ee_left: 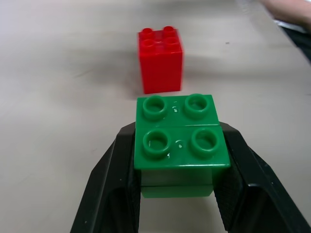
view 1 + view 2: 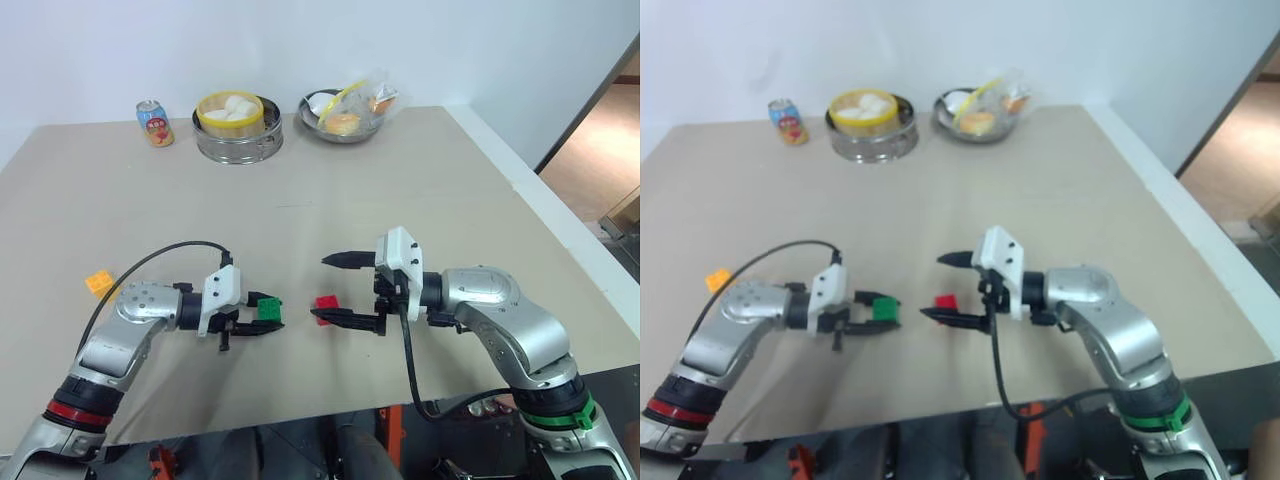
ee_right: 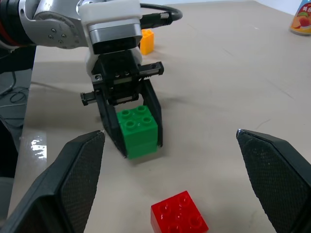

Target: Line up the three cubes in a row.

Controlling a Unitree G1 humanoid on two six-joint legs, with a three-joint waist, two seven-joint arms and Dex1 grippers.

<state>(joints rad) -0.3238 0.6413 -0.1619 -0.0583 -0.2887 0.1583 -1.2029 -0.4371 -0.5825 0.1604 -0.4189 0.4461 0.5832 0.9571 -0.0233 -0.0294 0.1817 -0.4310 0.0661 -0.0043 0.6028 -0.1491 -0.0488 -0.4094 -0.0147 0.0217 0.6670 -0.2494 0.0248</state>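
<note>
My left gripper (image 2: 262, 316) is shut on the green cube (image 2: 269, 309), holding it by two sides just above the table near its front. The red cube (image 2: 326, 305) stands on the table a short way to the right of it, studs up. My right gripper (image 2: 345, 290) is open, its two black fingers spread wide, one above and one beside the red cube, touching neither cube. The yellow-orange cube (image 2: 99, 283) lies apart at the left side of the table. In the left wrist view the green cube (image 1: 181, 141) sits between the fingers with the red cube (image 1: 161, 59) beyond.
At the back of the table stand a soda can (image 2: 154, 123), a metal steamer (image 2: 237, 127) with white buns and a metal bowl (image 2: 344, 113) with food. The table's right edge (image 2: 560, 230) drops to a floor.
</note>
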